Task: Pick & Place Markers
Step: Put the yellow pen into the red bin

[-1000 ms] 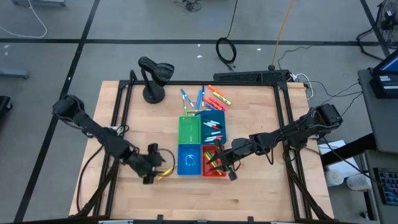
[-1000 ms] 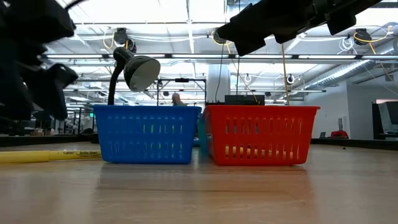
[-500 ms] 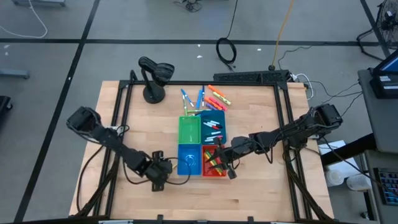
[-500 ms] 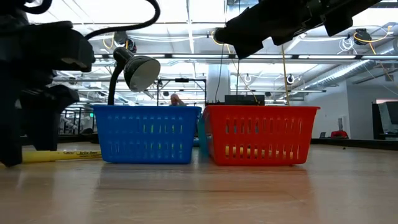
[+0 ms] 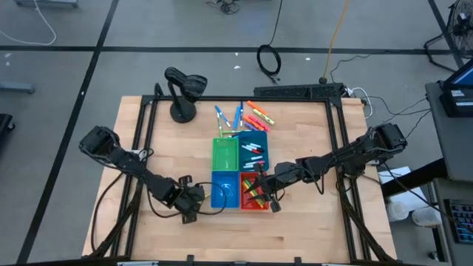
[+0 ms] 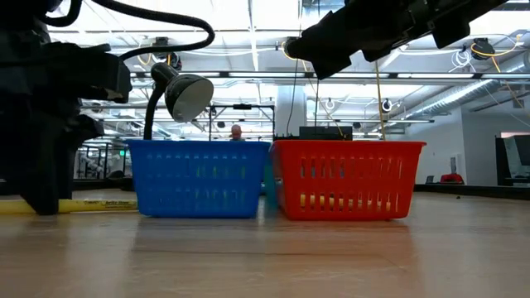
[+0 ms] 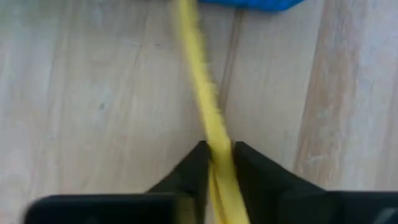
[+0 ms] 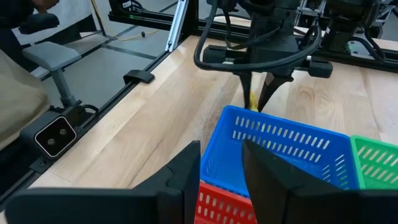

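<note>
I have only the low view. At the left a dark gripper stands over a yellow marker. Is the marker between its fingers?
Observer: Yes. The left wrist view shows the left gripper with its fingers closed on the yellow marker.
Operator: What is inside the red bin? I see only its wall.
Observer: From above, the red bin holds several markers.
Operator: And the right gripper?
Observer: The right gripper is open and empty, at the red bin's right side.

Four bins sit clustered mid-table, loose markers behind them, desk lamp back left. Another marker lies on the table just left of the front-left bin.
</note>
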Robot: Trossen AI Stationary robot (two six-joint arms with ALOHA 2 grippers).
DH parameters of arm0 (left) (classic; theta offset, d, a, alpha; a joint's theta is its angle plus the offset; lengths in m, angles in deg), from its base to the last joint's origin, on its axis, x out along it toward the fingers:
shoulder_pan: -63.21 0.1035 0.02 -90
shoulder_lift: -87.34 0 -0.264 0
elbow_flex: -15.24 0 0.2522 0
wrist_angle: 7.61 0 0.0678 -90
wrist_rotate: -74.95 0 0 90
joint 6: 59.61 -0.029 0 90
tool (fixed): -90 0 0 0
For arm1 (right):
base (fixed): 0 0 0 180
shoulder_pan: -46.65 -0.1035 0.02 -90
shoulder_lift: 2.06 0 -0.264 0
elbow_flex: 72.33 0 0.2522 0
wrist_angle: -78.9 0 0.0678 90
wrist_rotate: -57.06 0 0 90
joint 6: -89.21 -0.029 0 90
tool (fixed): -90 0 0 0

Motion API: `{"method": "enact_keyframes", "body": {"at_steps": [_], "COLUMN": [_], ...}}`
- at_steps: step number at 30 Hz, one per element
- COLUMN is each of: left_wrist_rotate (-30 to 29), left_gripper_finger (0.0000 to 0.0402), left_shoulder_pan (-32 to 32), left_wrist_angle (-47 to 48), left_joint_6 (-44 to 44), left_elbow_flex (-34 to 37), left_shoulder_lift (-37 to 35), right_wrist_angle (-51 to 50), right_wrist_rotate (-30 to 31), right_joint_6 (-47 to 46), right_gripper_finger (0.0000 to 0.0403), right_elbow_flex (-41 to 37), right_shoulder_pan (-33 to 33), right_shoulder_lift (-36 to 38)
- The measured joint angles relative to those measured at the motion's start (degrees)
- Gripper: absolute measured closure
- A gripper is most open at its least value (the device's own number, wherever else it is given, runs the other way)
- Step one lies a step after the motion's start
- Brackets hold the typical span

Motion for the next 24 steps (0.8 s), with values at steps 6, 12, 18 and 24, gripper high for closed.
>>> {"method": "enact_keyframes", "body": {"at_steps": [6, 12, 18, 24], "left_wrist_rotate": [3.27, 1.72, -10.98, -31.20], "left_gripper_finger": [0.0371, 0.0367, 0.0369, 0.0369], "left_shoulder_pan": [-0.11, -1.68, -5.95, -10.95], "left_wrist_angle": [6.26, 22.94, 22.81, 14.01], "left_joint_6": [-0.41, 6.33, 5.38, -4.27], "left_elbow_flex": [0.19, 1.04, 0.66, 0.57], "left_shoulder_lift": [-2.33, -9.04, -19.53, -29.41], "right_wrist_angle": [0.00, 0.00, -0.02, -0.06], "right_wrist_rotate": [0.00, 0.02, 0.03, 0.85], "right_joint_6": [0.02, 0.05, 0.48, 1.87], "right_gripper_finger": [0.0299, 0.0300, 0.0301, 0.0300], "right_elbow_flex": [0.00, 0.00, 0.00, 0.00], "right_shoulder_pan": [0.01, 0.03, 0.08, 0.31], "right_shoulder_lift": [0.00, 0.00, 0.00, 0.00]}}
